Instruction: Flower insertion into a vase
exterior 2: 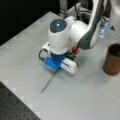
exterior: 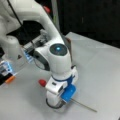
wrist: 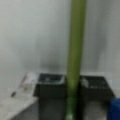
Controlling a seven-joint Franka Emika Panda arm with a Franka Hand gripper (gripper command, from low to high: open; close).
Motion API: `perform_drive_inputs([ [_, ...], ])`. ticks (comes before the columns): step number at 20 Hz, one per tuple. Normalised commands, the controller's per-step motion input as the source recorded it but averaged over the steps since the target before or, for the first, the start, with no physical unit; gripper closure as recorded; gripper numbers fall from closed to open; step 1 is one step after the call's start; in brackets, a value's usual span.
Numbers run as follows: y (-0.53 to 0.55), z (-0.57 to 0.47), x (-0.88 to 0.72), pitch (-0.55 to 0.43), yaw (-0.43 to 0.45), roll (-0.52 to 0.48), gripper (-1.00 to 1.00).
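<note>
1. The arm reaches down to the grey table (exterior: 100,65), and its claw (wrist: 72,100) sits low over the surface near the middle of both front views, mostly hidden there under the white wrist and a blue block (exterior: 68,93) fixed to it.
2. In the wrist view the two dark fingers (wrist: 48,87) stand close on either side of a green stem (wrist: 75,50), touching it or nearly so; the claw is narrowed around the stem and appears to grip it.
3. The flower (exterior 2: 74,49) lies flat on the table: its red head shows as a small red blob at the left of the wrist in a front view (exterior: 42,82), and beside the wrist on the far side in a front view.
4. The stem runs out from under the claw as a thin line, toward the lower right in a front view (exterior: 83,105) and toward the lower left in a front view (exterior 2: 50,81) (its free end rests on the table).
5. The vase (exterior 2: 113,60), a plain dark brown cylinder, stands upright at the right edge of a front view, well apart from the claw and the flower.
6. The vase opening looks dark; whether anything is inside cannot be told.
7. Equipment with blue lights (exterior: 28,56) stands at the far left of the table behind the arm.
</note>
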Motion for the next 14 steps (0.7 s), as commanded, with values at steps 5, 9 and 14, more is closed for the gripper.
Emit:
perform_drive_inputs([
  [5,0.16,0.46,-0.37,-0.002,-0.125,-0.077,1.0],
  [9,0.16,0.63,-0.52,-0.051,-0.069,-0.016,1.0],
  [14,0.17,0.62,-0.48,-0.111,-0.039,0.089,1.0],
])
